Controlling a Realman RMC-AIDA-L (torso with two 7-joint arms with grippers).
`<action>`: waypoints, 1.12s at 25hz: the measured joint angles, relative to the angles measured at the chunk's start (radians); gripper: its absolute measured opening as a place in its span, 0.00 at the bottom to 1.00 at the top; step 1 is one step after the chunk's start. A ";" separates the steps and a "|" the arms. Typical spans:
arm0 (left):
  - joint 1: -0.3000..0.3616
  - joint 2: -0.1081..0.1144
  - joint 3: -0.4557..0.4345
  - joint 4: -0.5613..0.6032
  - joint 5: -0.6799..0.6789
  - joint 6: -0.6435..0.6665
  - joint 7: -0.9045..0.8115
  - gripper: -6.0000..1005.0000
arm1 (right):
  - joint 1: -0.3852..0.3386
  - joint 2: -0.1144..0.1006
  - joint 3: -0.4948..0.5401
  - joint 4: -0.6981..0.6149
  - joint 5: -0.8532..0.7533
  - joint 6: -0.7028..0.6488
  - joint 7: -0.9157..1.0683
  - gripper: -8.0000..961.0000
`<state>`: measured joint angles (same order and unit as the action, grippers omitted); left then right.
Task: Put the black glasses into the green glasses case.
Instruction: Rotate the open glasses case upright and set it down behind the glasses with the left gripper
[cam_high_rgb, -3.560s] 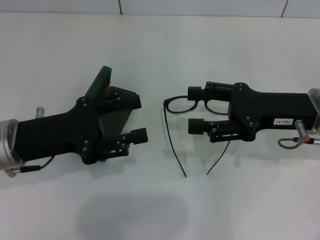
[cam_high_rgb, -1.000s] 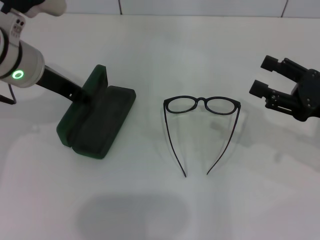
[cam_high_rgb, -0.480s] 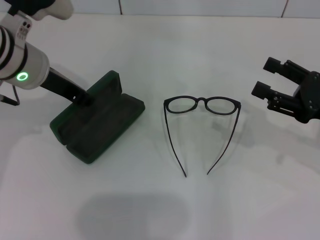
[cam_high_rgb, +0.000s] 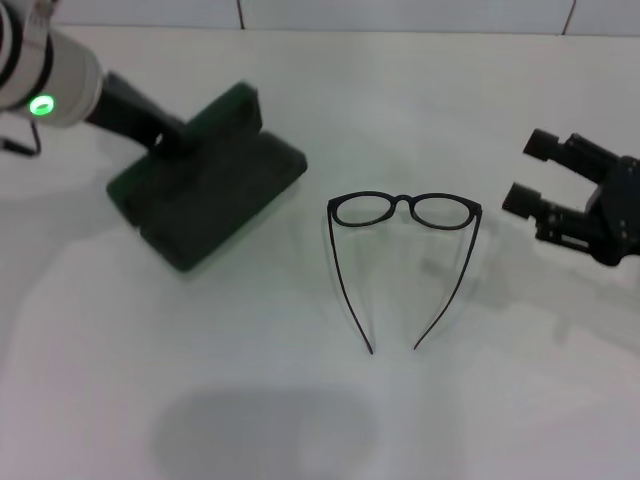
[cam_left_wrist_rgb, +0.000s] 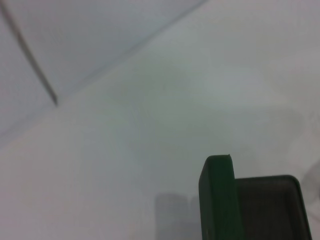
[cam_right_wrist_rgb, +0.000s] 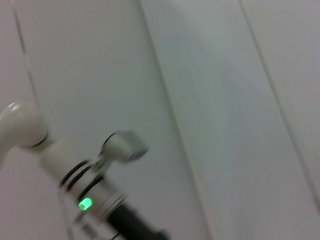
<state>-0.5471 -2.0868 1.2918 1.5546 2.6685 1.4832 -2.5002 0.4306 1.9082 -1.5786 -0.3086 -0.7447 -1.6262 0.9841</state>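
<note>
2 risks face you. Your left gripper (cam_high_rgb: 170, 135) is clamped on the open green glasses case (cam_high_rgb: 215, 190), which could slip. Your right gripper (cam_high_rgb: 545, 175), fingers apart, could bend the black glasses (cam_high_rgb: 404, 212) mid-table.

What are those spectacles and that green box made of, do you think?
The black glasses look like thin matte plastic: the rims and slim arms show no metallic glint, and the lenses are clear. The green glasses case looks like a rigid shell with a dull dark green covering, perhaps leatherette; its inside appears lined in dark grey, possibly felt. The look alone leaves both open.
</note>
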 joint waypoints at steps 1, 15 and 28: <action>-0.008 -0.001 0.000 0.012 0.000 -0.002 0.031 0.20 | 0.000 -0.001 0.000 -0.001 -0.017 -0.017 -0.004 0.88; -0.217 -0.004 0.189 -0.241 -0.116 -0.315 0.514 0.20 | -0.036 0.009 0.002 -0.009 -0.175 -0.170 -0.012 0.88; -0.336 -0.012 0.402 -0.517 -0.155 -0.494 0.537 0.21 | -0.070 0.023 0.042 -0.002 -0.177 -0.170 -0.034 0.88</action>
<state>-0.8836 -2.0985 1.6941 1.0377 2.5131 0.9895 -1.9635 0.3606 1.9312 -1.5371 -0.3109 -0.9213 -1.7961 0.9504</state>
